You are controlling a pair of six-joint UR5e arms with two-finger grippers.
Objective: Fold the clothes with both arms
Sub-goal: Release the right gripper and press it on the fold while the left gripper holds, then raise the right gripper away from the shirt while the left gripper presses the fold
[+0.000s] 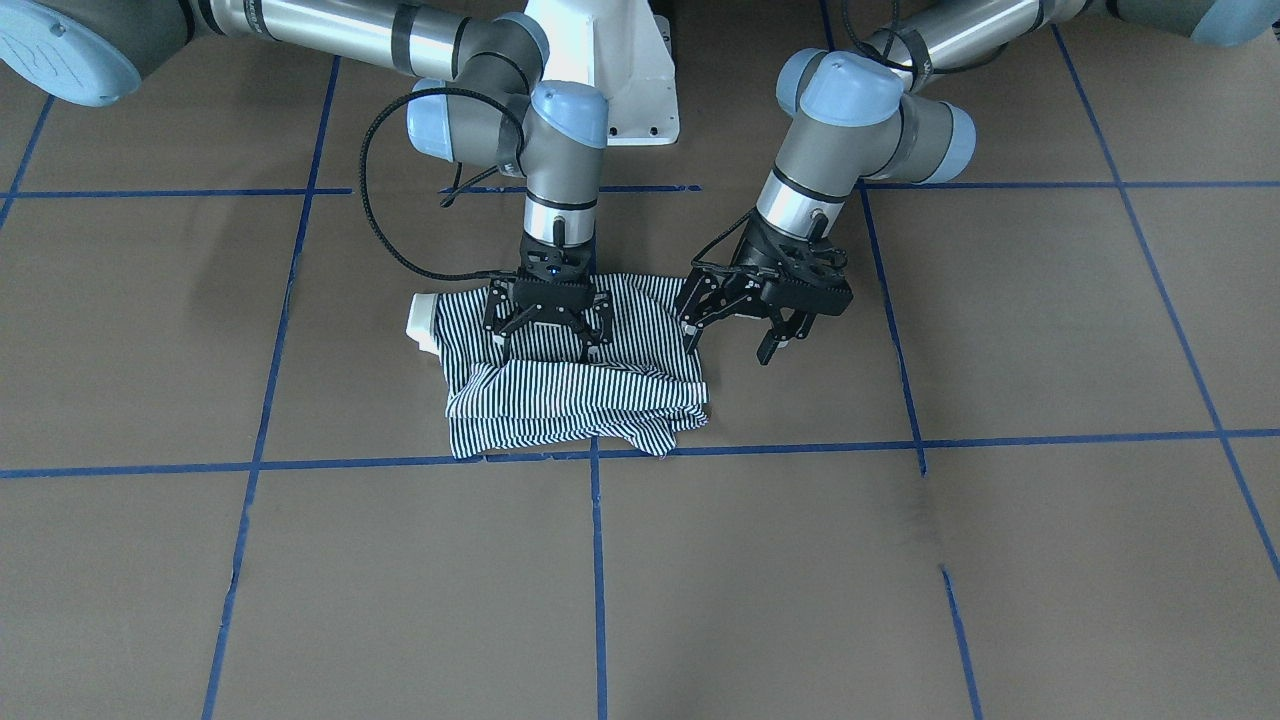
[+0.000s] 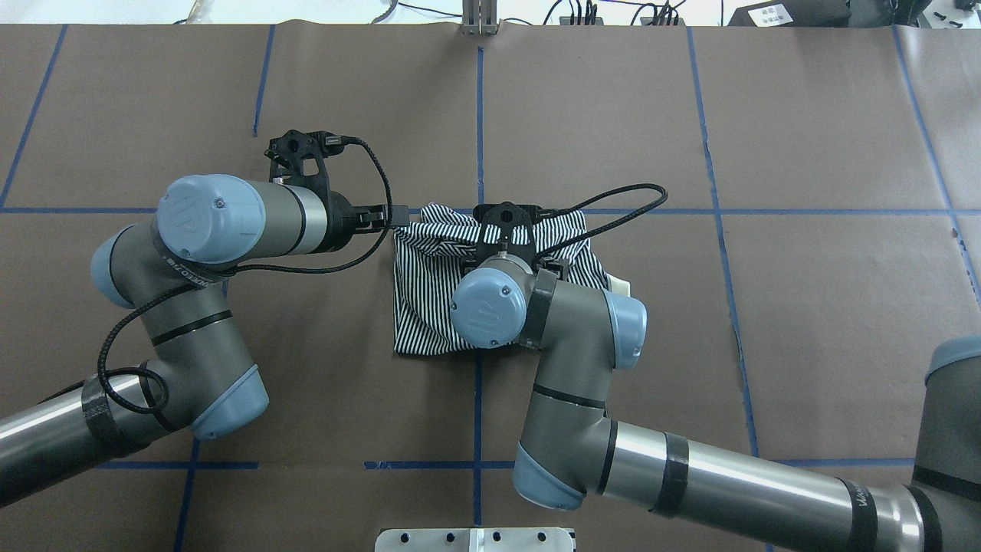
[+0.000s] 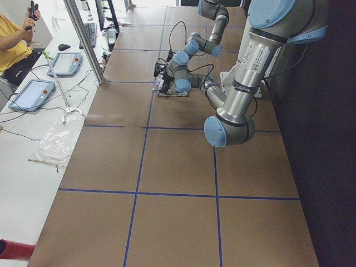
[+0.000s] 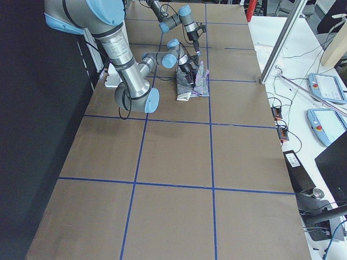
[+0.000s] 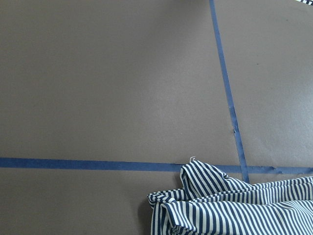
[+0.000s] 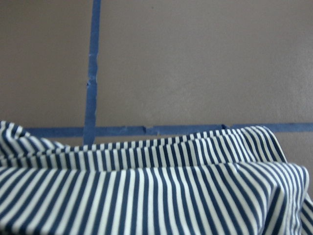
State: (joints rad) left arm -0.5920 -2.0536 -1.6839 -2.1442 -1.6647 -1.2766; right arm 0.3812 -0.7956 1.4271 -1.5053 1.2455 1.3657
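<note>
Closing on the bundle was judged the main hazard: the right claw [image 1: 545,345], spread wide, was set just over the folded navy-and-white striped polo shirt [image 1: 570,405]. Several layers could be pinched at once and the fold dragged open on lifting. The left claw [image 1: 729,347], likewise spread and holding nothing, was placed just beside the shirt's edge, where a loose corner could be snagged; contact could not be made out.

The shirt was laid near the middle of the brown paper-covered counter [image 1: 1000,560], its rumpled hem lapping a blue tape line [image 1: 800,446] and its cream collar [image 1: 420,320] poking out at one side. A looped black cable [image 1: 364,150] was hung by the right wrist — a possible catch. A white pedestal base [image 1: 620,70] was seen behind. From overhead, much of the shirt was hidden by the right arm [image 2: 567,322].
</note>
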